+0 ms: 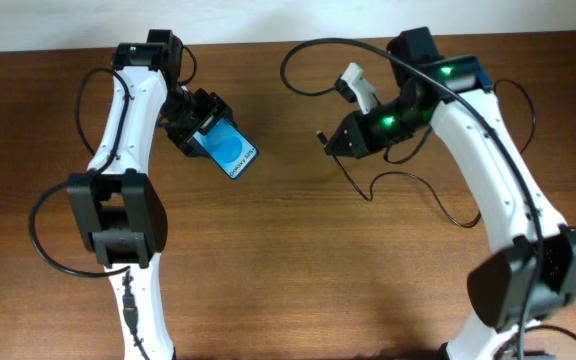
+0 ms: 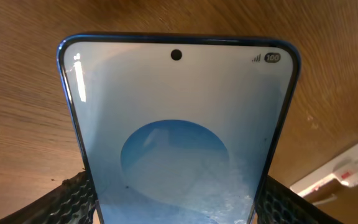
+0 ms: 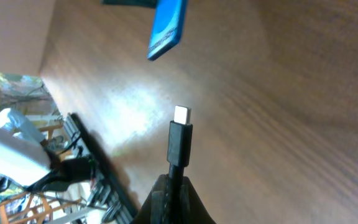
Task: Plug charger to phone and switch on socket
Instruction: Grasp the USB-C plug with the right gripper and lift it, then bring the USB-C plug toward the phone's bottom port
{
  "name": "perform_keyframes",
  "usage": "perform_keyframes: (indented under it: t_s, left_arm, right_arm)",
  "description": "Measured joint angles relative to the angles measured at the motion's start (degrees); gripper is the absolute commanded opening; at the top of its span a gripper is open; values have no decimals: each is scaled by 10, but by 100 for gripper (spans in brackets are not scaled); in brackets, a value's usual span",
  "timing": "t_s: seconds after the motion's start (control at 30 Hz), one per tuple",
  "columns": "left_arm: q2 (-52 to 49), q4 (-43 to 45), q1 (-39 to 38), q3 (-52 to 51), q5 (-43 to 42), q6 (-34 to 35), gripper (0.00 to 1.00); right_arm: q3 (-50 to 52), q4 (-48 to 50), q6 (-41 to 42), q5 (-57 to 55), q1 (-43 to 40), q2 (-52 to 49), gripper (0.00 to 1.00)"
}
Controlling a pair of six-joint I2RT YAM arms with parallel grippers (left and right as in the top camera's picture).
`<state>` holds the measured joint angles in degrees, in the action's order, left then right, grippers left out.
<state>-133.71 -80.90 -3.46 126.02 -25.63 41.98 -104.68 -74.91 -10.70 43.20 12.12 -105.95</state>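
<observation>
Overhead: the left end effector is closed on the phone, which appears to be held tilted above the bench, screen up and lower edge turned toward the other arm. The right end effector is clamped on the charger, just behind its tip. Plug and phone face each other but are well apart. I judge the step in hand to be bringing the two together.

Left wrist: the phone fills the view, pinched at both side edges by the meshed pads. The socket lies on the bench behind, untouched; I cannot tell whether its switch is on.

Right wrist: the connector stands straight out of the shut fingers, its metal tip bare and aimed roughly toward the phone's edge. The port is not visible. The next move likely calls for lining the tip squarely with that port before pushing in.
</observation>
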Motion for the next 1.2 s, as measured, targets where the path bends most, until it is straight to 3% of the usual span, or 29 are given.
perform_keyframes:
  t_s: [0.2,0.4,0.63,0.8,1.2]
  left_arm:
    - [0,0,-16,0,-15,-19,0]
    - [0,0,-30,0,-22,-20,0]
    - [0,4,-43,0,-23,-21,0]
    - [0,4,-51,0,-25,-21,0]
    - [0,4,-71,0,-25,-21,0]
  right_arm:
    - [9,-28,-2,0,0,69,4]
    - [106,-13,-3,3,0,126,4]
    - [205,96,31,-30,48,125,4]
    - [216,132,70,-94,109,123,4]
    - [218,209,127,-120,148,49,4]
